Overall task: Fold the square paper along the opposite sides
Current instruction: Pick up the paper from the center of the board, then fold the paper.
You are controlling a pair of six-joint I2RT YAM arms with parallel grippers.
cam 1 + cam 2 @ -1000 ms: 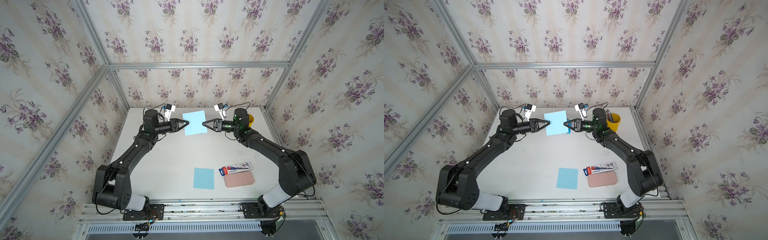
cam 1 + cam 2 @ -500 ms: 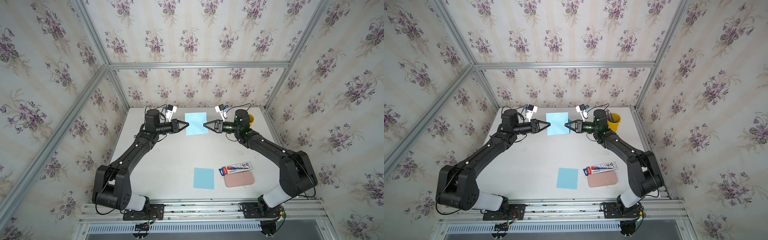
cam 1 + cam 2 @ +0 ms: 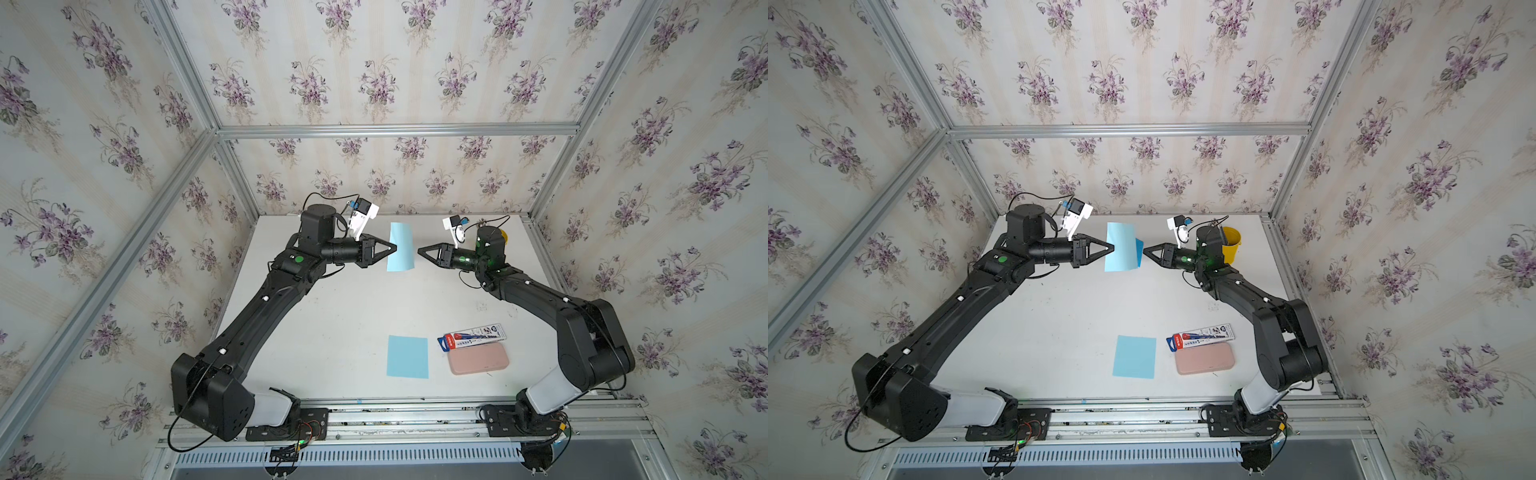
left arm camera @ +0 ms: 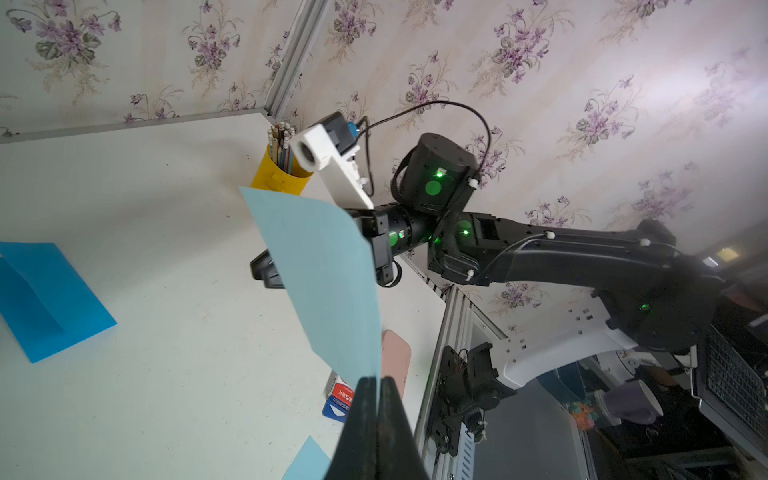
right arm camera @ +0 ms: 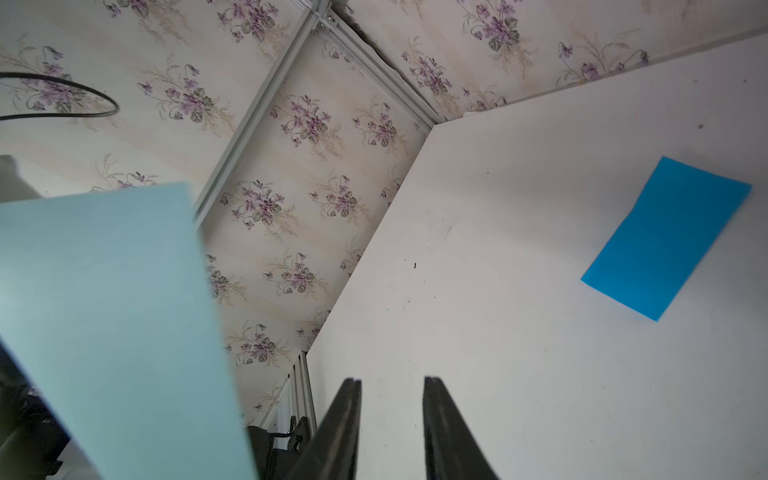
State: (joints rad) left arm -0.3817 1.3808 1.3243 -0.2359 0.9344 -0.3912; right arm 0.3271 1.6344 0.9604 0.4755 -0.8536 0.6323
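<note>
Square paper (image 3: 401, 247): light blue, off the table, hanging roughly upright over the far end of the white table (image 3: 332, 316), between the two gripper tips. In both top views it reads as a narrow tall strip; in the top right view a separate darker blue sheet, lying on the table, shows past the side facing the right arm (image 3: 1139, 251).

Left gripper (image 4: 378, 380): jaws pressed together on the paper's near edge, sheet pinched between the tips. Holds it alone.

Right gripper (image 5: 392, 380): jaws apart, nothing between them. The paper sits off to one side of its fingers in the right wrist view. In a top view its tip (image 3: 419, 250) is just beside the paper's other edge; contact cannot be told.

Second blue sheet (image 3: 407, 357): flat on the table near the front rail, well apart from both grippers.

Just beside it: pink case (image 3: 478, 358), with a red-and-white pen pack (image 3: 471, 333) touching its far side.

Yellow cup (image 3: 1231, 245) with sticks stands behind the right wrist, far right corner.
</note>
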